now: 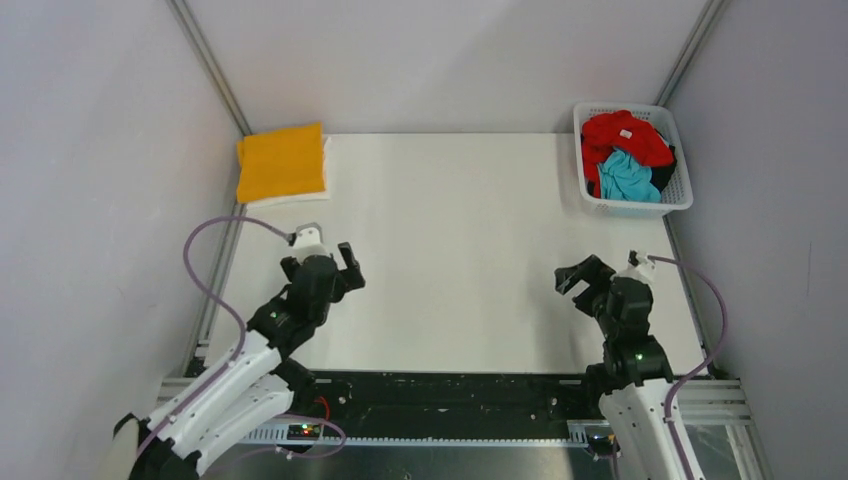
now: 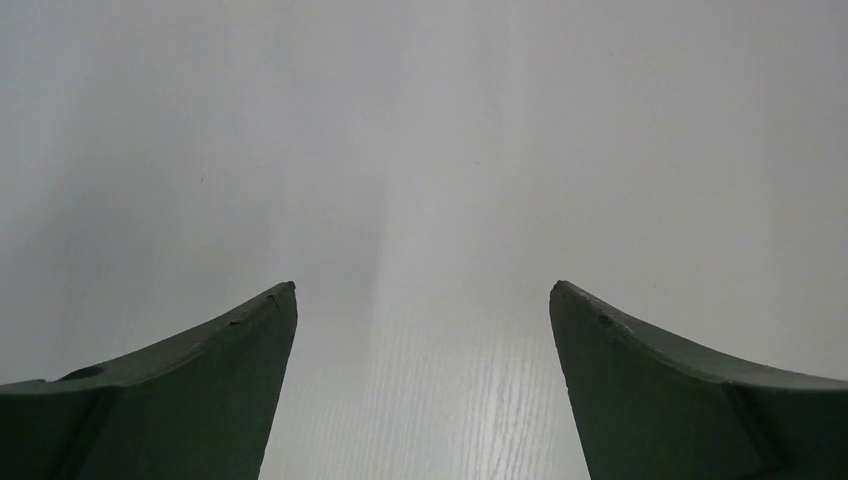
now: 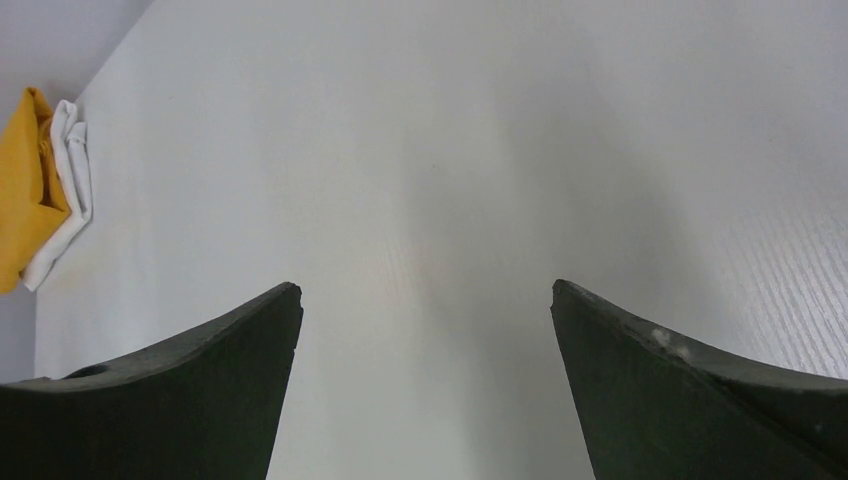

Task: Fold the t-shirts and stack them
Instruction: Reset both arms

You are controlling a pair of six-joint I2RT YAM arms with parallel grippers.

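A folded mustard-orange t-shirt [image 1: 281,161] lies on top of a folded white t-shirt [image 1: 300,196] at the table's far left corner. The stack also shows in the right wrist view, orange [image 3: 22,190] over white [image 3: 68,190]. A crumpled red t-shirt [image 1: 624,137] and a turquoise t-shirt [image 1: 630,178] lie in the basket at the far right. My left gripper [image 1: 340,262] is open and empty over the near left of the table; its jaws stand wide apart in the left wrist view [image 2: 423,290]. My right gripper [image 1: 580,280] is open and empty at the near right, also in the right wrist view [image 3: 427,290].
A white plastic lattice basket [image 1: 681,190] stands at the far right corner; something dark lies under the shirts in it. The white table [image 1: 450,250] has grey walls on three sides. Cables loop beside both arms.
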